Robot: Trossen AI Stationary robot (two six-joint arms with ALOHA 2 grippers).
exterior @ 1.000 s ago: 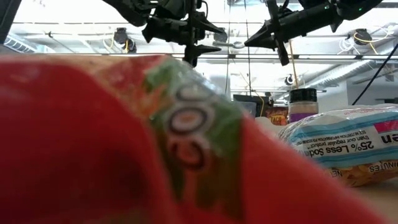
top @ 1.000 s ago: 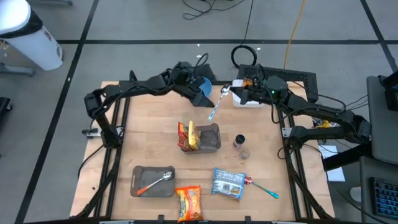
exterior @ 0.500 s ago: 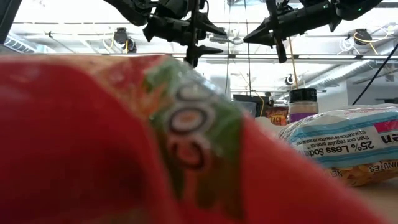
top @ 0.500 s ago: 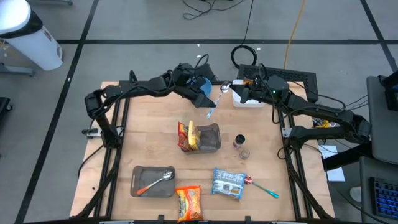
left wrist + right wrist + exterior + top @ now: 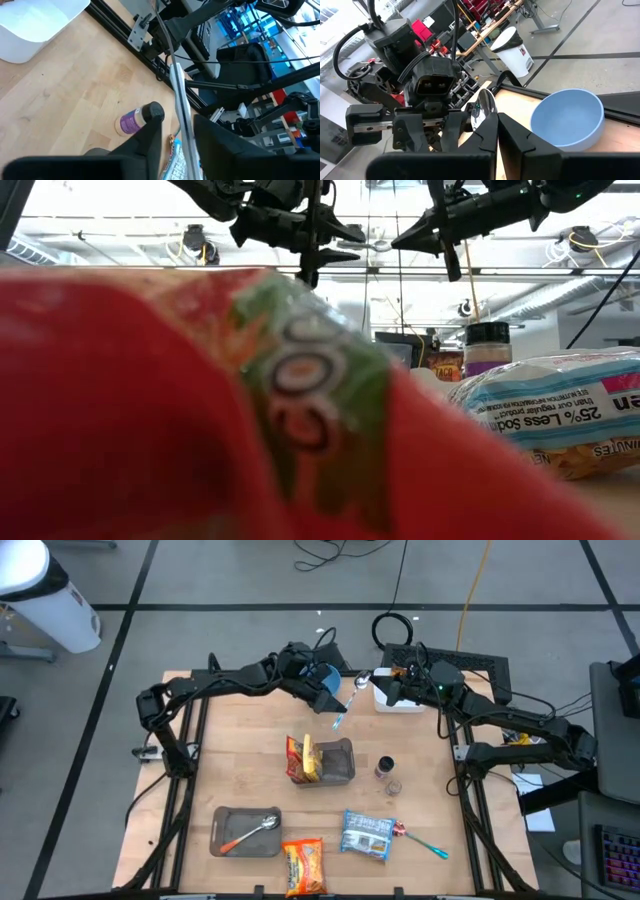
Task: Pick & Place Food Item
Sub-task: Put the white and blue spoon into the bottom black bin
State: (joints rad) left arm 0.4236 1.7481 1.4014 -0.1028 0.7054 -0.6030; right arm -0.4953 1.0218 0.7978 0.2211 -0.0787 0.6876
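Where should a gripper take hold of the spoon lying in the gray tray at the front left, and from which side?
Grip the orange handle of the spoon near its middle, coming straight down from above with the fingers across it. It lies flat and diagonal in the shallow gray tray, and the handle is narrower than the metal bowl, with open tray floor on both sides.

We see a wooden table (image 5: 250,790) | on it: grey tray (image 5: 225,843), grey bin (image 5: 340,772), two snack bags (image 5: 303,865) (image 5: 367,835), spice jar (image 5: 385,768), spoon (image 5: 425,842), white container (image 5: 398,700).
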